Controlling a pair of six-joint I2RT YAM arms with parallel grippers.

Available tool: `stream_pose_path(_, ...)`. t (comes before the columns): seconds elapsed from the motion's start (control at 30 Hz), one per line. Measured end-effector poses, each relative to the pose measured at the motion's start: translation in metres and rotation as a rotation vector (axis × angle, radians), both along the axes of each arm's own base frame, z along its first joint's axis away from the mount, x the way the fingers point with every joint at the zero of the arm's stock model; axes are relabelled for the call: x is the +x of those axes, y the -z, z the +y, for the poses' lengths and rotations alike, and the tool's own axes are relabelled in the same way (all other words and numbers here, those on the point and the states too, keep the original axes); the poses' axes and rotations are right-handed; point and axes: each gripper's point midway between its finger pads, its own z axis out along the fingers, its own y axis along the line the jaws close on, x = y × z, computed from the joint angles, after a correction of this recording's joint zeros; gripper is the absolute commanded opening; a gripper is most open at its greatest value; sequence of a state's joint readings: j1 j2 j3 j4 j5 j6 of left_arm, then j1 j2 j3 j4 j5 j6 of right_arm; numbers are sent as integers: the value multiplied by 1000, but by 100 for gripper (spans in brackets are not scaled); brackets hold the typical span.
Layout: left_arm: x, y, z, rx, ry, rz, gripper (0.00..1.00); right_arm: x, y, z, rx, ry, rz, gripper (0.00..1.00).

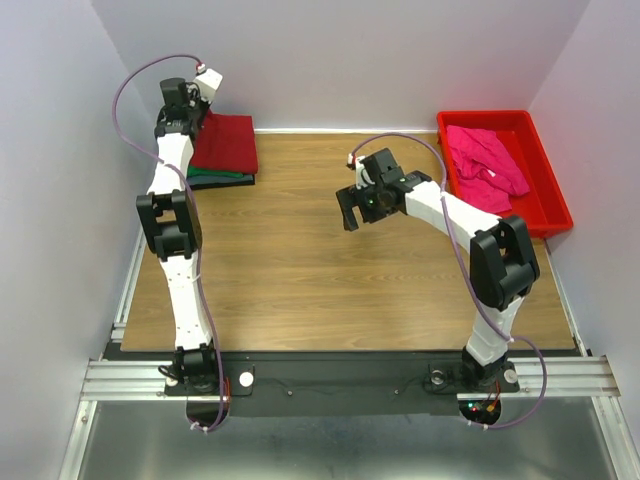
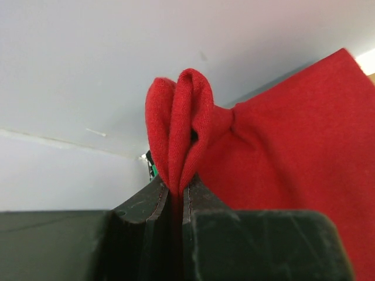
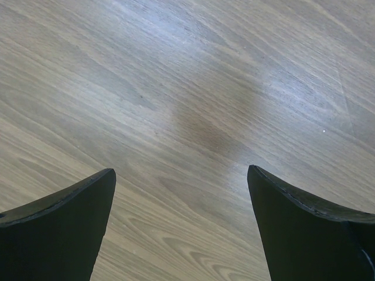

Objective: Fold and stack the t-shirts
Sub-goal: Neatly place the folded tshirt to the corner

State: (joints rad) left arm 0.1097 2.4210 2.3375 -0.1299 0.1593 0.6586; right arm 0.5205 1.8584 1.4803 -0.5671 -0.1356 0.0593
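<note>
Judging by how things lie, the job is approx. three-quarters done. Folded pile sits at the far-left corner of the worktop [image 1: 300, 270]: maroon t-shirt [image 1: 228, 142] on top, green t-shirt [image 1: 222, 175] showing as a strip under its near edge, and a thin dark layer beneath, prob. the grey t-shirt [image 1: 232, 183], tho too slim in the top view to be sure. Left pincer [image 2: 174, 190] is at that pile, closed on a pinched-up fold of the maroon cloth; wrist view shows the fabric bunched btw the two fingers and bulging above them. So the maroon one is placed but not let go, and that pinch may leave its edge rucked, needing a smooth-out. Pink t-shirt [image 1: 485, 165] lies crumpled in the red tray [image 1: 542, 172] at the far right, not folded, well apart from the pile. Right pincer [image 3: 181, 170] hangs over bare wood mid-worktop w/ jaws wide, holding nothing, nearer the tray than the pile. Left to do, as I read it: release the maroon, fetch the pink, spread, fold, and top the stack w/ it.
</note>
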Motion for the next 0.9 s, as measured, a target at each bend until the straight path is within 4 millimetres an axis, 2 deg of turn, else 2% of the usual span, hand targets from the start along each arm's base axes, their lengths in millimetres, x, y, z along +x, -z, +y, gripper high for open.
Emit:
stream_pose_path(0.4,8,32,27,36,-27,19,0,0,8,-2,-17,3,12,100)
stream_pose_path(0.47,8,32,32,43,-36,19,8,0,8,-2,-17,3,12,100)
stream_pose_path(0.5,8,32,34,45,-39,17,17,0,8,-2,-17,3,12,100)
stream_pose_path(0.53,8,32,35,46,-41,16,17,0,8,-2,-18,3,13,100)
stream_pose_path(0.6,8,30,37,51,-48,10,24,0,8,-2,-17,3,13,100)
stream_pose_path(0.63,8,29,38,54,-54,7,33,0,8,-2,-18,2,12,100)
stream_pose_path(0.7,8,28,41,65,-62,2,44,0,8,-2,-18,2,12,100)
stream_pose_path(0.73,9,25,43,67,-72,-5,55,0,8,-2,-18,2,13,100)
stream_pose_path(0.77,9,22,47,72,-83,-13,60,0,8,-2,-18,2,12,100)
stream_pose_path(0.9,10,-4,70,94,-137,-78,64,0,8,-2,-18,2,12,100)
